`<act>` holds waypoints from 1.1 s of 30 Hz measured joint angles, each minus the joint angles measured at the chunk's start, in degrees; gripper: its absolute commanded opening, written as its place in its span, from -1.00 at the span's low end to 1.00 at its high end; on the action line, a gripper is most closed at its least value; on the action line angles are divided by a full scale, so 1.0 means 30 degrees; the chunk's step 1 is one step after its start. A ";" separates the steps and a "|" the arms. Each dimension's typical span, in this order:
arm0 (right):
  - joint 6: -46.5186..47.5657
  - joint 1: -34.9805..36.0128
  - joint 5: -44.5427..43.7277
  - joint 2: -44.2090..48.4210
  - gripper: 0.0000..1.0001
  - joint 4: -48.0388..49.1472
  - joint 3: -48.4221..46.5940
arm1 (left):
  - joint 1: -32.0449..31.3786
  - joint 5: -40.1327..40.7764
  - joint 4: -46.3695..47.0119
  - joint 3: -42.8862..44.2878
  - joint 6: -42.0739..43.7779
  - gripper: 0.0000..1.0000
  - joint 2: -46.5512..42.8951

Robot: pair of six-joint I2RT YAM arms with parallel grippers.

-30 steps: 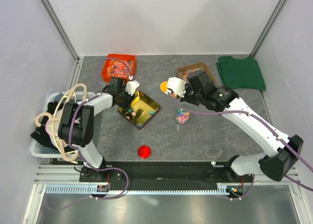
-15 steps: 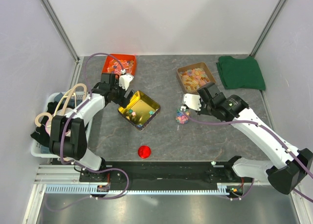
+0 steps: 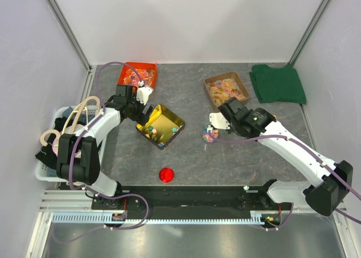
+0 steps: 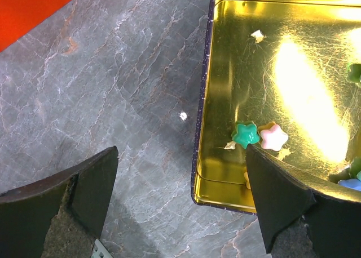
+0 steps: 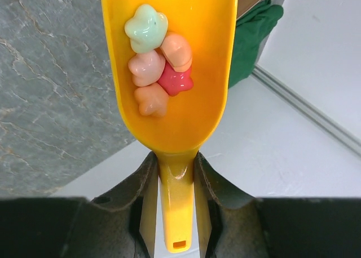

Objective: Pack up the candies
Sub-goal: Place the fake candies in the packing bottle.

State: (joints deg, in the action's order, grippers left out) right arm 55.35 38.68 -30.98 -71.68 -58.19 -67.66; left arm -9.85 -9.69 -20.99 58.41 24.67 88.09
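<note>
At far left, wrapped sweets fill an orange-red plastic tray [image 3: 140, 64]. Just beside it, the left gripper [image 4: 180, 173] is seen with its dark fingers spread wide over the grey veined table [image 4: 113, 72], at the edge of a mirror-bright gold tin [image 4: 237, 61]. A few glossy star-shaped candies [image 4: 246, 134] lie in the tin. A clear round container of them is seen mid-table. The handle of a smooth yellow scoop [image 5: 180, 100] is pinched by the right gripper [image 5: 176, 176], and five candies are carried in its bowl. Flat gummies fill a brown tray [image 3: 221, 76].
</note>
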 measured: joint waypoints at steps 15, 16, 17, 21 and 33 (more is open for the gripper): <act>0.0627 0.2222 -0.2703 -0.0984 -1.00 -0.0058 -0.0124 | 0.0175 -0.0364 0.0007 0.0000 -0.0240 0.99 -0.0299; 0.0663 0.2317 -0.2878 -0.1049 -1.00 -0.0051 -0.0124 | 0.0175 -0.0372 0.0007 0.0000 -0.0262 0.99 -0.0299; 0.0714 0.2382 -0.3024 -0.1122 -1.00 -0.0051 -0.0124 | 0.0175 -0.0379 0.0007 0.0000 -0.0270 0.98 -0.0299; 0.1005 0.2579 -0.3570 -0.1326 -1.00 -0.0051 -0.0124 | 0.0175 -0.0430 0.0007 0.0000 -0.0277 0.99 -0.0306; 0.1596 0.3599 -0.5297 -0.1756 -1.00 -0.0036 0.0160 | 0.0262 -0.0488 0.0007 -0.0007 -0.0291 0.99 -0.0430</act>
State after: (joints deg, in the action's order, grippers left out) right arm 60.14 49.47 -46.87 -76.95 -58.30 -67.18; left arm -9.06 -11.16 -20.97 58.39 23.79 86.80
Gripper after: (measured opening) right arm 0.338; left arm 0.991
